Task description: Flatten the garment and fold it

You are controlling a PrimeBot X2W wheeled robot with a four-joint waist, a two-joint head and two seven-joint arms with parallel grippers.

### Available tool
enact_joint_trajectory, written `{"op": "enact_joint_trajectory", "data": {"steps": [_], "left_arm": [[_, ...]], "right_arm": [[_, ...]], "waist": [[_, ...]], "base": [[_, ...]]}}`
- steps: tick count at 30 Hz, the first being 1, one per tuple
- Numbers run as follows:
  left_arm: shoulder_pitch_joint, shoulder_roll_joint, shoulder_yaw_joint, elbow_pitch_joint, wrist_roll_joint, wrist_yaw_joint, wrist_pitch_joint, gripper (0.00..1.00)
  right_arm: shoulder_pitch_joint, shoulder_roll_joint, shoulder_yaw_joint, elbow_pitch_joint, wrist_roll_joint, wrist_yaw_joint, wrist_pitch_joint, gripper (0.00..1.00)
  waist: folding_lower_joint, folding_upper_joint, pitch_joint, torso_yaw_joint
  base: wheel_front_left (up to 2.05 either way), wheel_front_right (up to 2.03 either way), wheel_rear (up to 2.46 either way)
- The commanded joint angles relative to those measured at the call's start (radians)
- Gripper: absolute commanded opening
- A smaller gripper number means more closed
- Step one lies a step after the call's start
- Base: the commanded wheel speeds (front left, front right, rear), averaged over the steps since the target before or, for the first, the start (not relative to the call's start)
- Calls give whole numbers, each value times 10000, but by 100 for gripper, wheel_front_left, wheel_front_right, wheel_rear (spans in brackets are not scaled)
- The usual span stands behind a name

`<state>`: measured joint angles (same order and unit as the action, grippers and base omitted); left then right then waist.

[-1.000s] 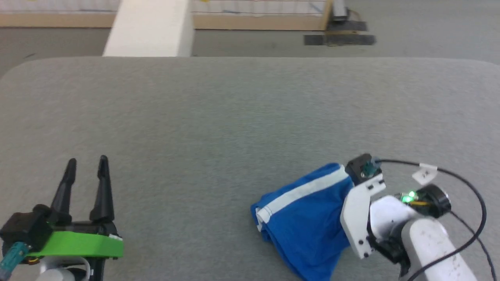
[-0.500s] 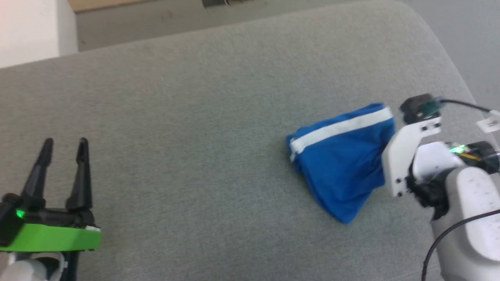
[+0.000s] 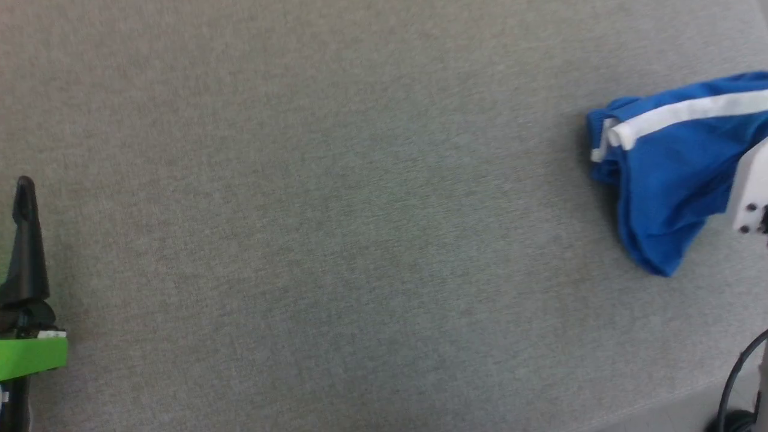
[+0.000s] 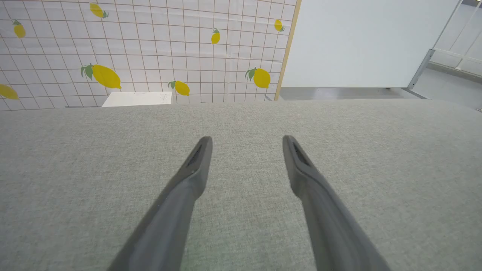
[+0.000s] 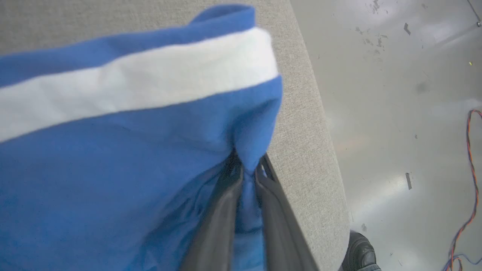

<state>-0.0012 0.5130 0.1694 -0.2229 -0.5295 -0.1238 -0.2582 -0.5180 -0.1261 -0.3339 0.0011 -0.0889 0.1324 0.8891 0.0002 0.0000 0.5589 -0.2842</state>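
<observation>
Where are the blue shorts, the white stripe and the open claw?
blue shorts (image 3: 666, 180), head view, middle of cloth.
white stripe (image 5: 131, 90), right wrist view, stripe's middle.
left gripper (image 4: 246, 141), left wrist view, between its fingertips.

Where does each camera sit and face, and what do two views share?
Head view: on the head, facing down at the grey table and garment; a left finger and white right wrist bracket show.
Left wrist view: along the open left gripper, over the table toward a lemon-print wall.
Right wrist view: along the right gripper, shut on the garment, floor beyond.
Shared: garment, in head and right wrist views.
</observation>
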Motion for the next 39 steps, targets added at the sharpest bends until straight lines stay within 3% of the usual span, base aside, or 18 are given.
{"op": "enact_joint_trajectory", "data": {"steps": [1, 11, 12, 13, 21, 29, 32, 33, 39], "left_arm": [[27, 165, 58, -93, -52, -69, -36, 100], [-55, 347, 126, -140, -185, -69, -36, 100], [-50, 331, 118, -119, -187, -69, -36, 100], [-46, 306, 106, -92, -181, -69, -36, 100], [-144, -172, -130, 235, -64, -69, -36, 100], [-247, -1231, -127, 952, 223, 36, -36, 100], [-361, -1636, -89, 1151, 378, 163, -36, 100], [-425, -1794, -104, 1293, 577, 226, -36, 100], [-484, -2287, -83, 1641, 984, 613, -36, 100]], "right_arm": [[-289, -15, -217, -100, -192, -17, 30, 0], [-521, 44, -2554, -531, -1193, -17, 309, 0], [-522, 53, -2683, -603, -1243, -17, 217, 21], [-524, 56, -2815, -685, -1323, -17, 77, 100], [-397, -957, -2456, -1060, -1035, -17, -640, 100], [-817, -2038, -383, -1620, 386, -17, -1732, 100], [-1068, -1730, 180, -1752, 843, -17, -2614, 100], [-1173, -1166, 430, -1667, 1351, -17, -3380, 100], [-653, 269, 1366, -1551, 1728, -17, -5953, 100]], "waist": [[-2, 0, 921, 470], [-2, 0, 1127, 970], [-2, 0, 1098, 990], [-2, 0, 1054, 1009], [-2, 0, 85, 1184], [-2, 0, -1843, 1546], [-2, 0, -2513, 1800], [-2, 0, -2914, 1981], [-2, 0, -3784, 2396]], "base": [[0, 0, 0], [0, 0, 0], [0, 0, 0], [0, 0, 0], [0, 0, 0], [0, 0, 0], [0, 0, 0], [0, 0, 0], [0, 0, 0]]}}
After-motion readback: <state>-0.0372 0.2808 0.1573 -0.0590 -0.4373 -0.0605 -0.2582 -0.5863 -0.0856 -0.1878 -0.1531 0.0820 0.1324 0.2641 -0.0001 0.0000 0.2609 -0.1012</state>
